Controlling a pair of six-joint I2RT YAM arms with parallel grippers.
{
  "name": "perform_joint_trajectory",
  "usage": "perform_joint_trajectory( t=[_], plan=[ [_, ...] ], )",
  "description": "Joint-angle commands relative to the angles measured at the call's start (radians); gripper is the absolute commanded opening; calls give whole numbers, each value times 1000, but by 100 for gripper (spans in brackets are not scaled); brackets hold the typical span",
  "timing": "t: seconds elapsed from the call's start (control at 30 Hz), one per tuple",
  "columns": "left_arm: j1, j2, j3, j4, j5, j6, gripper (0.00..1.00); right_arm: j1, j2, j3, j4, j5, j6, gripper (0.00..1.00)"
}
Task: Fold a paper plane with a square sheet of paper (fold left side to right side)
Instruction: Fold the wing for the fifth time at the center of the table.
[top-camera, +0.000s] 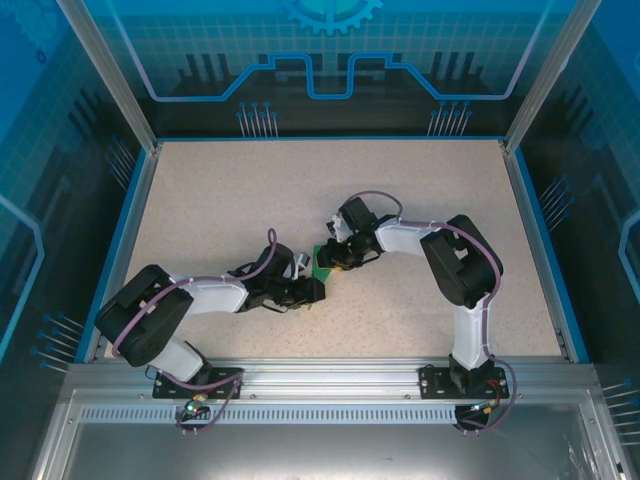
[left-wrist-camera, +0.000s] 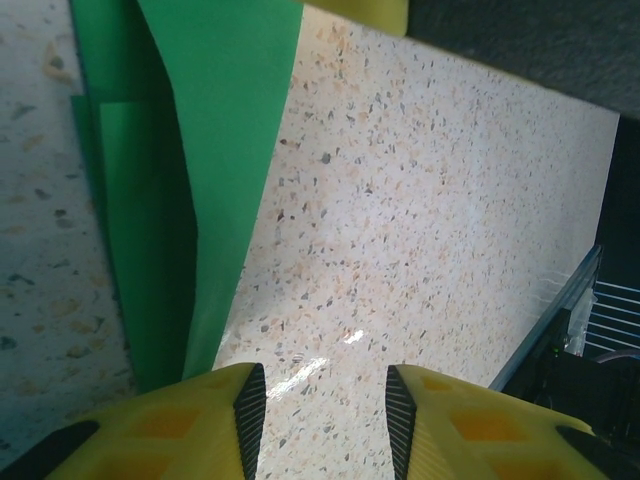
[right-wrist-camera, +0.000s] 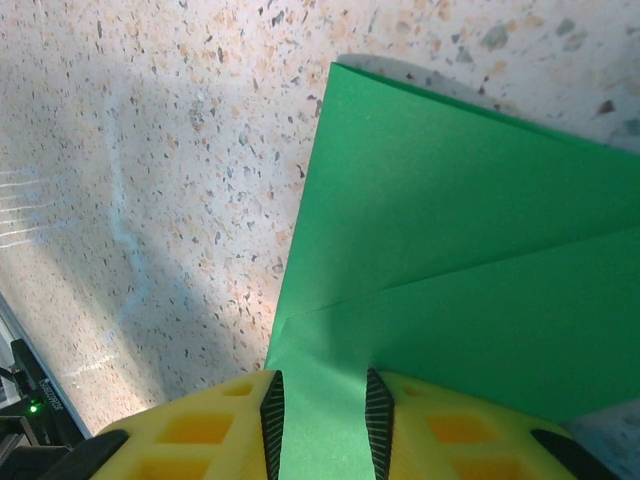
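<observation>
One folded green paper (right-wrist-camera: 470, 250), seemingly; two arms (top-camera: 215, 297).

The paper (top-camera: 322, 262) lies on the table (top-camera: 200, 200) near its middle, a little toward the near edge, between the two grippers. The left gripper (top-camera: 312, 290) sits just beside the paper's near-left side; the right gripper (top-camera: 335, 258) sits at its right side, with the arm reaching in from the right. In the right wrist view a strip of paper (right-wrist-camera: 450, 240) runs between the fingers (right-wrist-camera: 271, 415) (folded layers overlap farther out). In the left wrist view the paper (left-wrist-camera: 190, 170) lies left of the jaws' gap, with bare table (left-wrist-camera: 420, 220) between the fingers (left-wrist-camera: 250, 405).
</observation>
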Motion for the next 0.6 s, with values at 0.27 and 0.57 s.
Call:
perform_joint_trajectory(
  t=[0.27,0.57],
  plan=[
    [-5,14,-43,-29,-32,-1,40,17,38,13,-77,55,-26,32],
    [-5,19,-72,-12,-3,-2,40,17,50,26,-93,60,-30,32]
  ],
)
